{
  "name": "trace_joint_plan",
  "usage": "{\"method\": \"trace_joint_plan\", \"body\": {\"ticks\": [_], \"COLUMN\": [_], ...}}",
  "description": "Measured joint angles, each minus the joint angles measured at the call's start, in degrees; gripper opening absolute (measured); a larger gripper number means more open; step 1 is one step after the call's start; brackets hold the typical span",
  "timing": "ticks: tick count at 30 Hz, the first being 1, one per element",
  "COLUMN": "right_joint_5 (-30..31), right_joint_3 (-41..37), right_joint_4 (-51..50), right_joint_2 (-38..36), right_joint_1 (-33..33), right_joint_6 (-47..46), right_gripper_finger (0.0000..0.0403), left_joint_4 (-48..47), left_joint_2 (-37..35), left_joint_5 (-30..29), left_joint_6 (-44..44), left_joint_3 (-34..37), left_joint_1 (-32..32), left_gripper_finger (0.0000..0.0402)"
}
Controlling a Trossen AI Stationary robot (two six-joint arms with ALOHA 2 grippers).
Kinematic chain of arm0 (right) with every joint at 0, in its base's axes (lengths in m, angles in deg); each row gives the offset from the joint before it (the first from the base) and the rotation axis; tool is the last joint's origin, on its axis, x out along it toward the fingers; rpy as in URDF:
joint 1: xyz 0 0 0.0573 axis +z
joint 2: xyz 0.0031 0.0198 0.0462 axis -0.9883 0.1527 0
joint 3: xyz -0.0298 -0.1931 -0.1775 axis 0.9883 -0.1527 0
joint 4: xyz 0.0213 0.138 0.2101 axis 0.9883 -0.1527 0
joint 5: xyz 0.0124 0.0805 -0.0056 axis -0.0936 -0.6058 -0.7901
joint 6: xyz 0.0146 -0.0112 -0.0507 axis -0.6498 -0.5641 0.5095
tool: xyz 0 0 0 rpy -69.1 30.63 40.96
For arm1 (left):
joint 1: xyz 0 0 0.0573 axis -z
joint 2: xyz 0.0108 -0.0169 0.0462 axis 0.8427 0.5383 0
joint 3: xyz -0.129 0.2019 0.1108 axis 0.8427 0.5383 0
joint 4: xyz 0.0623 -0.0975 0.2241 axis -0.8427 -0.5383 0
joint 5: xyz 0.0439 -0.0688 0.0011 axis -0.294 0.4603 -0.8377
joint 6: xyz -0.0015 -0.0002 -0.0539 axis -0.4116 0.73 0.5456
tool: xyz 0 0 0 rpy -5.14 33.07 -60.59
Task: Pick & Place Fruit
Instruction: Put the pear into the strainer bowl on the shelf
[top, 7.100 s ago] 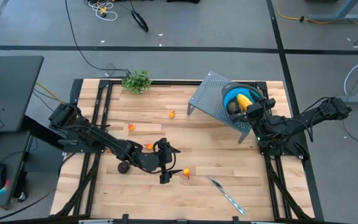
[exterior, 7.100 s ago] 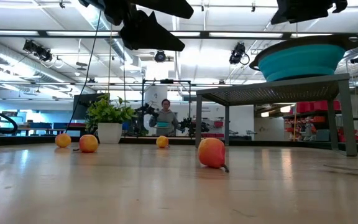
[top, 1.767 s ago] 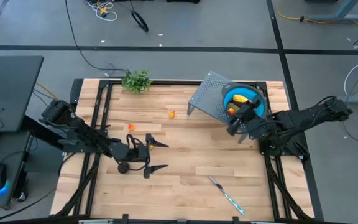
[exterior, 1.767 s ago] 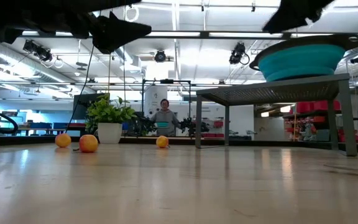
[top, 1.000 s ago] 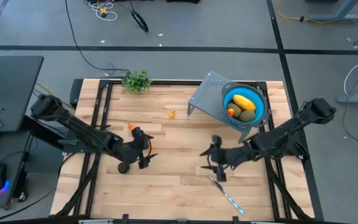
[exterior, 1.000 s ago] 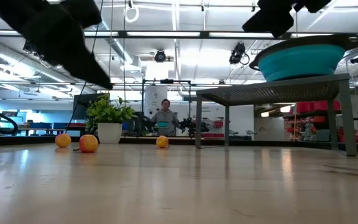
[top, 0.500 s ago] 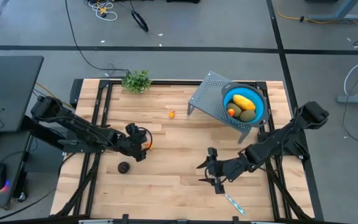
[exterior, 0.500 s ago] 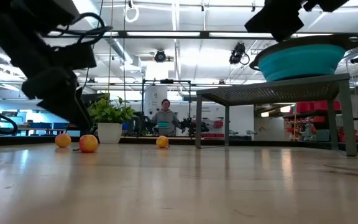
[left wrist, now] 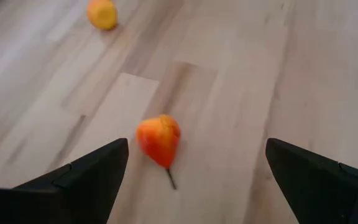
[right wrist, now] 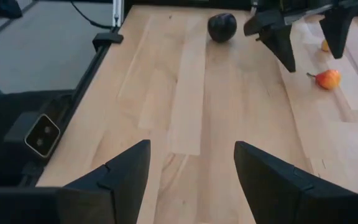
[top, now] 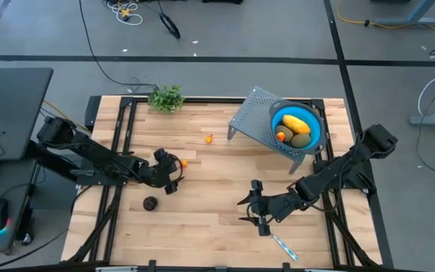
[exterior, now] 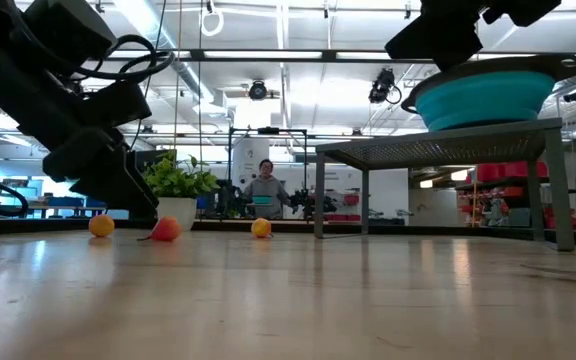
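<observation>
Left gripper (left wrist: 191,180), jaws wide apart, with an orange-red fruit (left wrist: 159,139) (stem toward the camera) lying on the table (left wrist: 303,74) between and just ahead of its fingertips.

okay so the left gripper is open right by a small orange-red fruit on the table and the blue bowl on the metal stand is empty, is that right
Not quite: the blue bowl is not empty. The high view shows a yellow fruit, an olive-green fruit and a small orange one inside it. The rest holds: the left gripper is open right by a small orange-red fruit on the table.
</observation>
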Motion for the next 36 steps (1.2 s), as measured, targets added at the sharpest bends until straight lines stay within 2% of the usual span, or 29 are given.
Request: {"method": "trace_joint_plan", "body": {"ticks": [9,15,21,29,36], "right_joint_5": [0.0,0.0,0.0,0.0,0.0], "right_joint_3": [0.0,0.0,0.0,0.0,0.0], "right_joint_4": [0.1,0.2,0.2,0.2,0.2], "right_joint_2": [0.0,0.0,0.0,0.0,0.0], "right_joint_1": [0.3,0.3,0.3,0.3,0.3], "right_joint_6": [0.0,0.0,0.0,0.0,0.0], "right_gripper_finger": [0.0243,0.0243,0.0243,0.0243,0.0243], "left_joint_4": [-1.2,10.6,20.3,28.0,28.5], "left_joint_2": [0.0,0.2,0.3,0.3,0.3], "left_joint_5": [-5.9,-7.6,-14.7,-13.8,-13.8], "left_joint_6": [-1.9,-3.9,-5.5,-7.4,-7.9], "left_joint_3": [0.5,5.7,11.3,14.0,14.0], "left_joint_1": [0.0,-0.3,-0.4,-0.4,-0.5], "left_gripper_finger": [0.0389,0.0389,0.0389,0.0389,0.0389]}}
